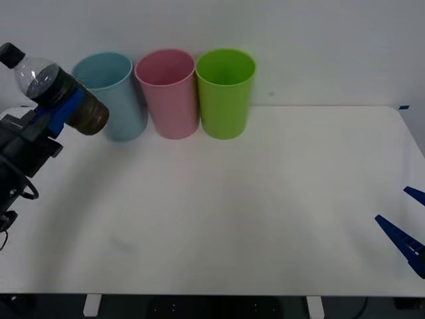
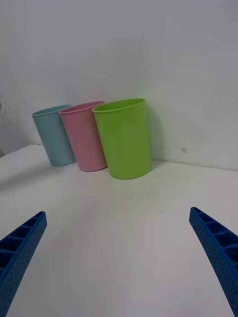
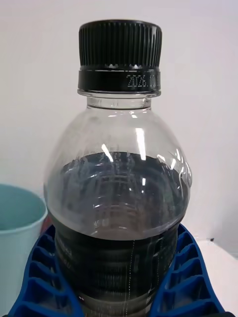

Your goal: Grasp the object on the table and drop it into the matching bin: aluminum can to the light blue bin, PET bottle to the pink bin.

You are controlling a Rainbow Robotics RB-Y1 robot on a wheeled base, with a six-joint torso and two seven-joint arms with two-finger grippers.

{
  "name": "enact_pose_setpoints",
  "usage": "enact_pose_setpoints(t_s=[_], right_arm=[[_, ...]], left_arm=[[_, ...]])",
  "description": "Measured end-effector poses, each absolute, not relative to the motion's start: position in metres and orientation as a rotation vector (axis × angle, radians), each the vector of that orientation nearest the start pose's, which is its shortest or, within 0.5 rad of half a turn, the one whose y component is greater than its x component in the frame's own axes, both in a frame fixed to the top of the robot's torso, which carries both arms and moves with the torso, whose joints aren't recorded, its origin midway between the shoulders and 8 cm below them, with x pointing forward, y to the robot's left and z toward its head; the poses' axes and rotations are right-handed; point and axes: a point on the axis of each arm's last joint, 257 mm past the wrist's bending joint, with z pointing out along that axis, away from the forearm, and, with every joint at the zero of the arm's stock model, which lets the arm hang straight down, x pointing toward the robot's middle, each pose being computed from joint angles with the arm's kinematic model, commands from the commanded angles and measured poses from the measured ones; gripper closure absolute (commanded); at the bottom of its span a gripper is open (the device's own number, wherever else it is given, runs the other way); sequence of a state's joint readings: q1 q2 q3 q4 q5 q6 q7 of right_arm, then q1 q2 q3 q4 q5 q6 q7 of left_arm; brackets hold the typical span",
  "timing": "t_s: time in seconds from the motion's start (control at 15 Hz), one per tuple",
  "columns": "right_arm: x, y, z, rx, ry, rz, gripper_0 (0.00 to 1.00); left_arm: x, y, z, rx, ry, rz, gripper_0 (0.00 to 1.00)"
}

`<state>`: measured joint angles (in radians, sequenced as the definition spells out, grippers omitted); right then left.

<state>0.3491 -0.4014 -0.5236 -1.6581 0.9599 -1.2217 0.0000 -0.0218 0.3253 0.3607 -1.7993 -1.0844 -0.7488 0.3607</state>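
- White table (image 1: 252, 199) is backed by a plain wall.
- Nearest, well right of the pink bin (image 1: 169, 93), the right gripper (image 1: 406, 222) is parked, fingers spread.
- Left of the pink bin, the PET bottle (image 1: 56, 93) is pinched aloft by the left gripper (image 1: 61, 109), tilted beside the light blue bin (image 1: 109, 93).
- An early release would likely land the bottle in blue.

At upper left, the left gripper (image 1: 61, 106) clamps the PET bottle (image 1: 56, 93) tilted, cap toward the corner, beside the light blue bin (image 1: 113, 96); pink bin (image 1: 169, 93) and lime green bin (image 1: 225, 92) follow rightward on the white bench (image 1: 232, 212); right gripper (image 1: 405, 226) sits at lower right, fingers apart
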Motion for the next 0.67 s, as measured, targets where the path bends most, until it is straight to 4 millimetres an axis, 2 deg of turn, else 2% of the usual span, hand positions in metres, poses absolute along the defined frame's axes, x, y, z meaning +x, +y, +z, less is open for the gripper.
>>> enact_pose_setpoints(t_s=[0.13, 0.33, 0.67], right_arm=[[0.342, -0.33, -0.169, -0.465, 1.441, 0.567, 0.0], [0.342, -0.33, -0.169, -0.465, 1.441, 0.567, 0.0], [0.342, -0.33, -0.169, -0.465, 1.441, 0.567, 0.0]], left_arm=[[0.495, 0.268, -0.009, 0.19, 1.199, -0.645, 1.0], [0.521, 0.26, 0.001, 0.212, 1.194, -0.612, 1.0], [0.579, 0.233, 0.014, 0.256, 1.212, -0.597, 1.0]])
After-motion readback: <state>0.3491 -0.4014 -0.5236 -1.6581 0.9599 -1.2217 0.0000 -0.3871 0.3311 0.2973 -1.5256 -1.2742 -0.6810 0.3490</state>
